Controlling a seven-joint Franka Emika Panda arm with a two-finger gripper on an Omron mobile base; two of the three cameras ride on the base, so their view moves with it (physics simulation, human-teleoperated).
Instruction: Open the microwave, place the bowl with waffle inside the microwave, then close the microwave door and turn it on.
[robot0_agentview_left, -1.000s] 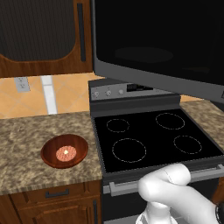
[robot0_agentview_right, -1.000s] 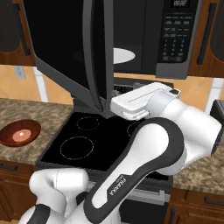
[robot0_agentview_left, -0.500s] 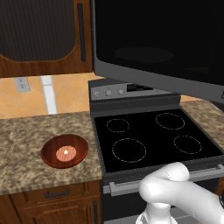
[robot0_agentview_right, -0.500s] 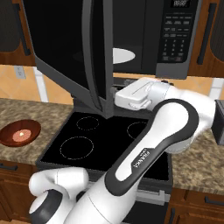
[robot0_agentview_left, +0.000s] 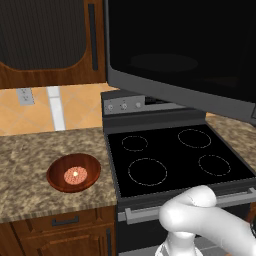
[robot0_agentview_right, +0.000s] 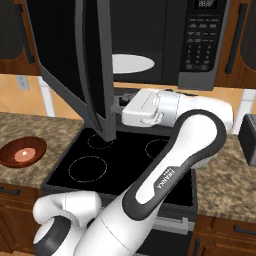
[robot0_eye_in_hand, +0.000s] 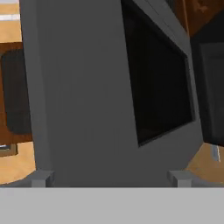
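The microwave (robot0_agentview_right: 165, 45) hung above the stove (robot0_agentview_left: 180, 160) with its door (robot0_agentview_right: 75, 65) swung part open toward the left, so the white plate (robot0_agentview_right: 131, 63) inside lay bare; opening was not yet done. The gripper (robot0_agentview_right: 119, 105) sat just behind the door's lower edge, over the back of the stove, and the hand view showed its jaws wide apart with nothing between them, the grey door frame (robot0_eye_in_hand: 83, 96) close in front. The bowl (robot0_agentview_left: 74, 172) stood on the bench (robot0_agentview_left: 30, 170) left of the stove, upright, with the waffle (robot0_agentview_left: 75, 175) flat in its middle. From the jaws the bowl lay well off to the left and lower, on the far side of the open door, which hung between the two. That was the relation the next move likely turned on: the arm would probably keep pushing the door further open from its inner side before reaching leftward and down to the bowl's rim. The bowl is round, so no long axis favoured one approach; a grip on the near rim seemed simplest
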